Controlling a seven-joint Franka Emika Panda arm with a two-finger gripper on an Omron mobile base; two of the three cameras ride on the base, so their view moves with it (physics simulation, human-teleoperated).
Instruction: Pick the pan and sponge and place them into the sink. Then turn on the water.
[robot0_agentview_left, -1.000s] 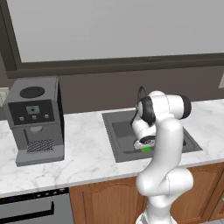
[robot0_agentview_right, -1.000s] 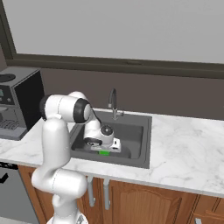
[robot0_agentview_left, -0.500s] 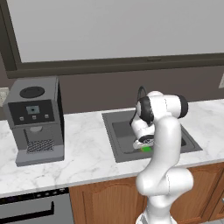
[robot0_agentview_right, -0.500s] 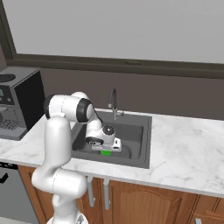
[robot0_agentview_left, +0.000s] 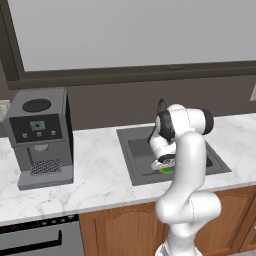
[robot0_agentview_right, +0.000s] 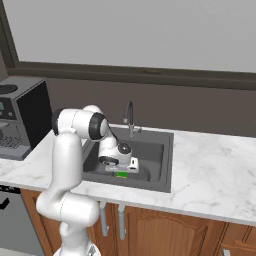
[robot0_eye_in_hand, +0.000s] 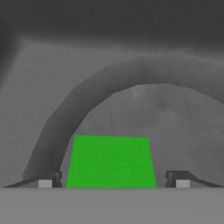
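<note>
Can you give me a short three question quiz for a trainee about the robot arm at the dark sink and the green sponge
1. True or false: the small green rectangular sponge lies between the gripper fingertips.
2. Multiple choice: the gripper hangs over A) the grey coffee machine, B) the dark grey recessed sink, C) the white marble counter.
3. Short answer: is a water stream falling from the thin curved faucet?

Key: 1 true. 2 B. 3 No, none is visible.
</note>
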